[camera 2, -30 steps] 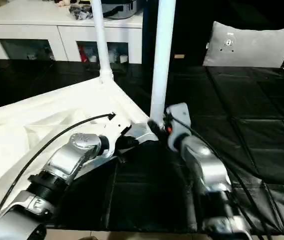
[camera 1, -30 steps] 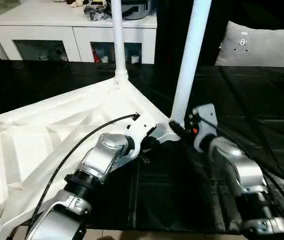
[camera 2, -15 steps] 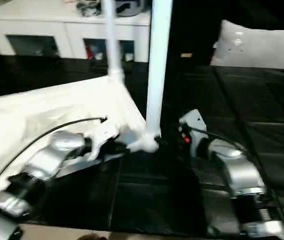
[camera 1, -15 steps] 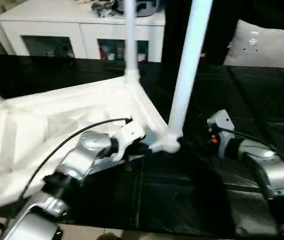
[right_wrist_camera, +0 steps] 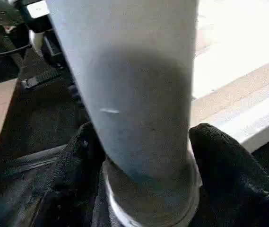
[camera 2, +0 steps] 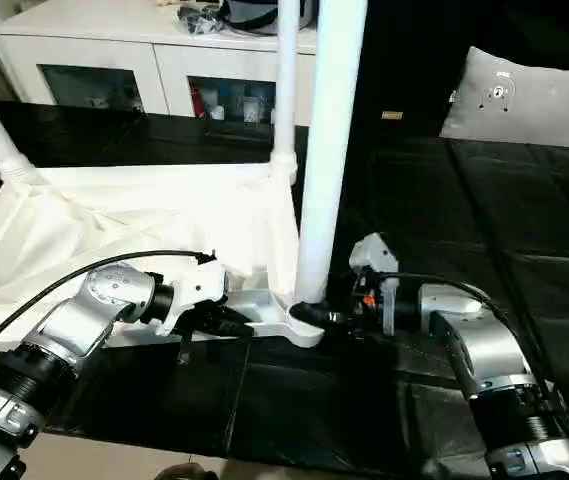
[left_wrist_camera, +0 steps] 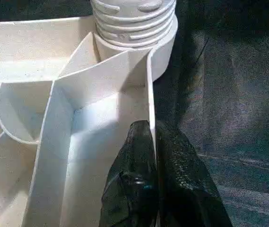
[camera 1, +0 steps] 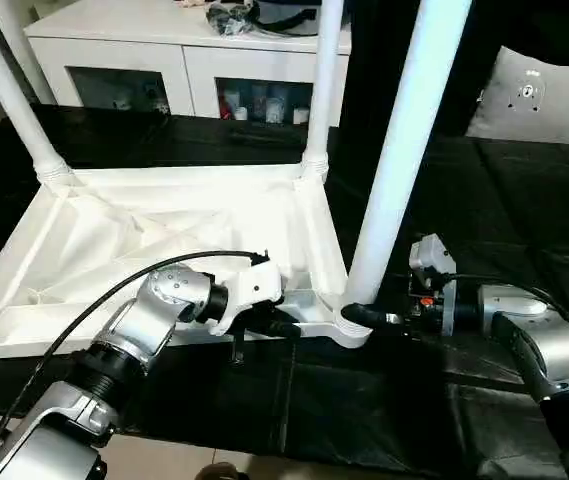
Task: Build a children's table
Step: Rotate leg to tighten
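The children's table top (camera 1: 164, 235) is seen lying upside down on a black padded work surface (camera 1: 524, 210), its ribbed underside facing up. 3 white legs are seen standing in corner sockets: the near leg (camera 1: 404, 150) at the corner closest to the robot's right arm, the far right leg (camera 1: 322, 80) at the corner behind it, and the far left leg (camera 1: 9, 95) at the far left corner.

The left gripper (left_wrist_camera: 154, 179) is pressed together on the thin outer wall of the top, along its near edge, just short of the near leg's socket (left_wrist_camera: 134, 23). In the left wrist view 1 black finger (left_wrist_camera: 129, 184) is placed inside the wall and the other outside it, with the wall pinched between them. The threaded collar of the socket is seen just beyond the fingertips.

The right gripper (camera 1: 369, 316) is set level at the base of the near leg, reaching in from the robot's right. In the right wrist view its 2 fingers (right_wrist_camera: 219, 161) are spread to either side of the leg's base, lying close against it; whether the leg is actually squeezed cannot be told.

A white glass-door cabinet (camera 1: 184, 70) is placed beyond the far edge of the work surface, and a grey cushion (camera 1: 539, 95) is seen at the far right.
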Robot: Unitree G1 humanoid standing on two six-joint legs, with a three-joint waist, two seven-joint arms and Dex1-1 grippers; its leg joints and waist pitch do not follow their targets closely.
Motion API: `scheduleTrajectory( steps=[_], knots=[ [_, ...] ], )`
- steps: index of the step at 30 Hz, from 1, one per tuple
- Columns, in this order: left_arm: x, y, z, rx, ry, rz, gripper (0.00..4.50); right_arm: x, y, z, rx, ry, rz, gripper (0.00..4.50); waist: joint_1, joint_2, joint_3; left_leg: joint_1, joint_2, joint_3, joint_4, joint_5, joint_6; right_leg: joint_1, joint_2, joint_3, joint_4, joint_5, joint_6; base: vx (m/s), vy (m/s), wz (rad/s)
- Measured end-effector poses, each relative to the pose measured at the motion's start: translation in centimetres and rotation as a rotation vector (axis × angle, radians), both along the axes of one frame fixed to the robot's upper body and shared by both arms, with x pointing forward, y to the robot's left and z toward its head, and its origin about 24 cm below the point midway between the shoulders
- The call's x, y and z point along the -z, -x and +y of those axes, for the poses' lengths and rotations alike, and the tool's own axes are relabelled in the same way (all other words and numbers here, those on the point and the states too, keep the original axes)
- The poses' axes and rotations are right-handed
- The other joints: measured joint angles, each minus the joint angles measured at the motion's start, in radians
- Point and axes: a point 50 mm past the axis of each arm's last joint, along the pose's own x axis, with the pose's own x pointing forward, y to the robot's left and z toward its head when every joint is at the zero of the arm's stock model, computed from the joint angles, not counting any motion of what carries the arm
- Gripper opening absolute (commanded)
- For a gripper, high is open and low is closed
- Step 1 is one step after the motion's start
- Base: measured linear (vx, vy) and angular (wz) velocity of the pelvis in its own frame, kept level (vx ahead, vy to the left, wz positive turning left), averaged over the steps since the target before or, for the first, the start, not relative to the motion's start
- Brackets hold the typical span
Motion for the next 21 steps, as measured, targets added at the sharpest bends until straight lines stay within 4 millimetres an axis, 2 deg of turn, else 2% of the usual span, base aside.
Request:
scheduleTrajectory(
  steps=[8,13,16,18,21],
  knots=[
    [0.0,0.0,-0.1,0.001,0.002,0.001,0.00,-0.1,0.0,-0.2,0.004,0.002,0.004,2.23,0.001,-0.001,0.000,0.000,0.000,0.000,0.000,0.000,0.000,0.000,0.000,0.000,0.000,0.000,0.000,0.000,0.000,0.00],
    [0.2,0.1,-0.4,-0.014,0.025,0.022,0.00,0.0,0.4,0.0,0.041,-0.013,0.024,2.10,0.003,-0.003,-0.001,0.000,0.000,0.000,0.000,0.000,0.000,0.000,0.000,0.000,0.000,0.000,0.000,0.000,0.000,0.00],
    [0.3,-0.1,-0.2,-0.065,0.029,0.039,0.00,0.2,0.3,0.8,0.112,-0.022,0.028,2.08,-0.004,-0.005,-0.002,0.003,0.000,0.000,0.001,0.000,0.000,0.001,0.000,0.000,0.002,0.000,-0.001,0.000,0.000,0.00],
    [0.5,-0.6,-0.5,-0.168,0.036,0.050,0.00,0.5,-0.2,1.6,0.228,-0.021,0.020,2.07,-0.011,-0.005,-0.002,0.007,0.001,0.000,0.001,0.001,-0.001,0.003,0.000,0.000,0.002,0.002,-0.001,0.000,0.000,0.00],
    [0.7,-1.2,-1.4,-0.290,0.052,0.064,0.00,0.8,-1.3,2.2,0.388,-0.006,0.004,2.07,-0.033,-0.006,-0.001,0.015,0.000,0.000,0.000,0.001,-0.002,0.010,0.000,0.001,0.000,0.000,0.004,0.000,0.000,0.00]
  ],
)
